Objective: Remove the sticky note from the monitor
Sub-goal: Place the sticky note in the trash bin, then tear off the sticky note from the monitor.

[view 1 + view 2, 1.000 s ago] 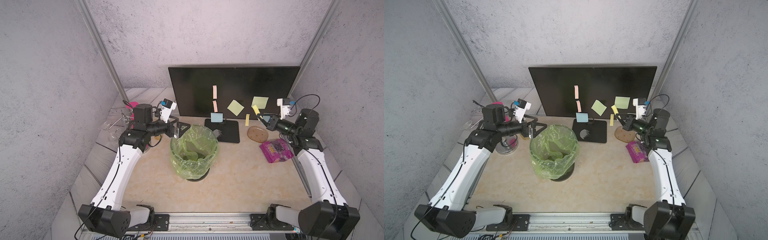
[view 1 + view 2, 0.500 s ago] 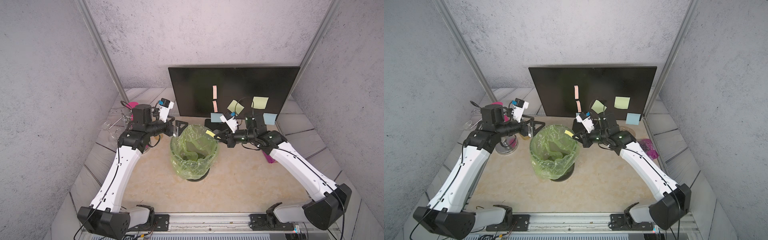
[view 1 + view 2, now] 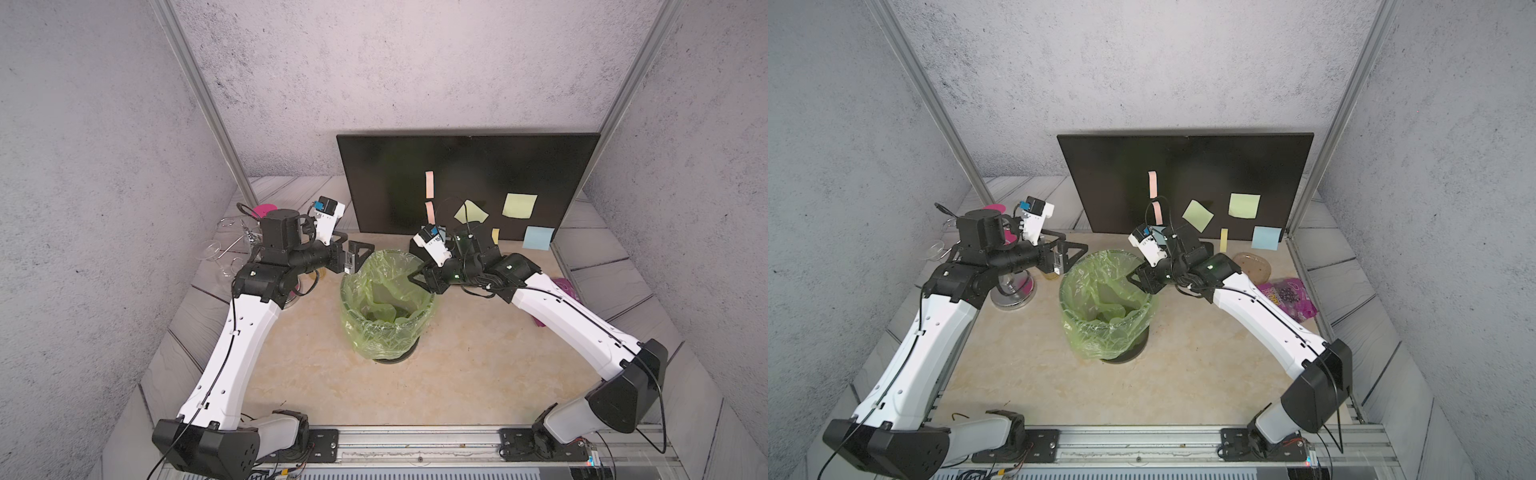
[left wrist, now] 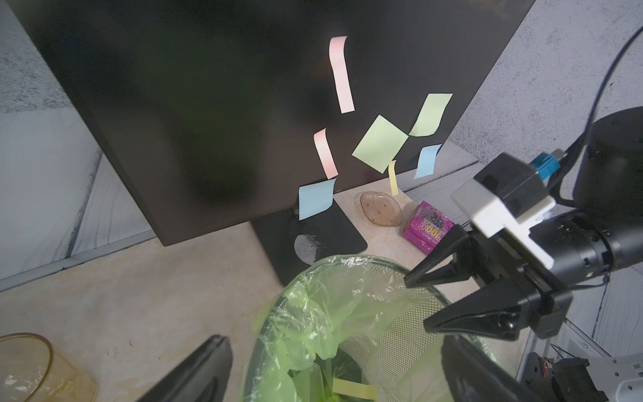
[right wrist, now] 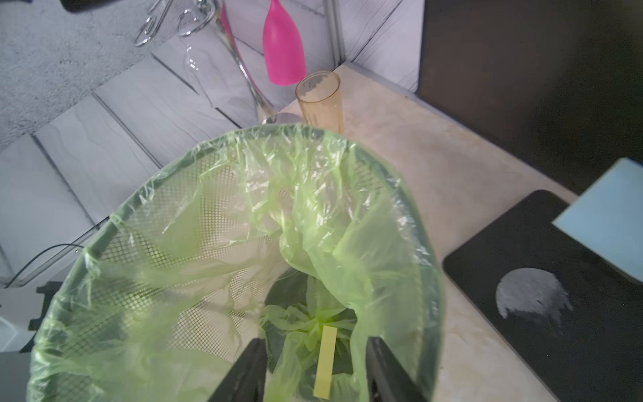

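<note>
**Inspector:** Right fingers (image 4: 480, 313), status?

**Examiner:** Parted and empty over the bin (image 5: 156, 226). The yellow sticky note (image 5: 326, 362) they gripped a second ago now lies inside it. Further notes (image 4: 381, 142) cling to the monitor (image 4: 174, 104), so removal continues.

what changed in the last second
The right gripper swung from the monitor's lower right edge to over the bin, opened its fingers and dropped the narrow yellow note, which now lies inside. The left gripper, bin, monitor and remaining notes stayed put.
</note>
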Controlling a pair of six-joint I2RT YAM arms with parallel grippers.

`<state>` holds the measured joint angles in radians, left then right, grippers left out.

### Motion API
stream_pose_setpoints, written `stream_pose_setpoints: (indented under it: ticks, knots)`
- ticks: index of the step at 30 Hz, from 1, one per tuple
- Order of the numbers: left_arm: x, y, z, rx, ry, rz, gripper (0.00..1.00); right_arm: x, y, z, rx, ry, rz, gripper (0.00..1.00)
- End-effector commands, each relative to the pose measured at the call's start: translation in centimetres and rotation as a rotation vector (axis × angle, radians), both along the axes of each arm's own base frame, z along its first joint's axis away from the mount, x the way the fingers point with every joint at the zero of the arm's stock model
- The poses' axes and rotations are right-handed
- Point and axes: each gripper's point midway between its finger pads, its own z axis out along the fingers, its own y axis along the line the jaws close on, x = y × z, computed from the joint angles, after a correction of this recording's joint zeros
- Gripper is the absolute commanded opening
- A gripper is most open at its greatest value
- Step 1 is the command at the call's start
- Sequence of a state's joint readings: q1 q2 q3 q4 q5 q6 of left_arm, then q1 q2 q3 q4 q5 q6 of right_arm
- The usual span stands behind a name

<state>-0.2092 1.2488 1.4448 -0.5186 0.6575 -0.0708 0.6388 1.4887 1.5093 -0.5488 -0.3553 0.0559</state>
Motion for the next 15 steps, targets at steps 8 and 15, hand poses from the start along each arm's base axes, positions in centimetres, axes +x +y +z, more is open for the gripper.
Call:
stream_pose_setpoints:
  ticks: [8, 15]
  knots:
    - [-0.7, -0.2, 0.7, -0.017, -0.019, -0.037, 1.00, 6.3, -21.6, 1.4, 0.287, 0.023, -0.631, 0.67]
    - [-0.9, -0.3, 0.6, -0.019, -0.013, -0.048, 1.00, 9.9, -31.6, -2.6, 0.596, 0.081, -0.890, 0.72]
